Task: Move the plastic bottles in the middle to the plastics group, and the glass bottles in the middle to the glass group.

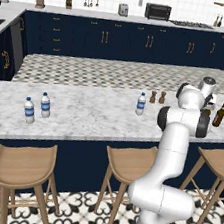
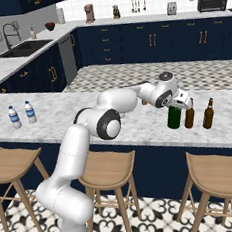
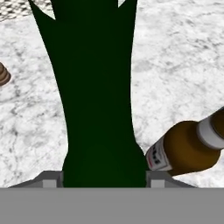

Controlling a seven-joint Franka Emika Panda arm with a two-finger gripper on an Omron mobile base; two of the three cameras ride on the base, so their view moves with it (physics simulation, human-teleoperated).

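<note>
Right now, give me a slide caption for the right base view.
Gripper closed around the green wine bottle beside two brown beer bottles on the marble island counter.

Marble counter bearing 6 bottles.

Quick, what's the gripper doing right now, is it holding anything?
Gripper: jaws closed around the green wine bottle, which stands on the counter next to a brown beer bottle.

Brown beer bottle just beside the green bottle; open counter leftward.
</note>
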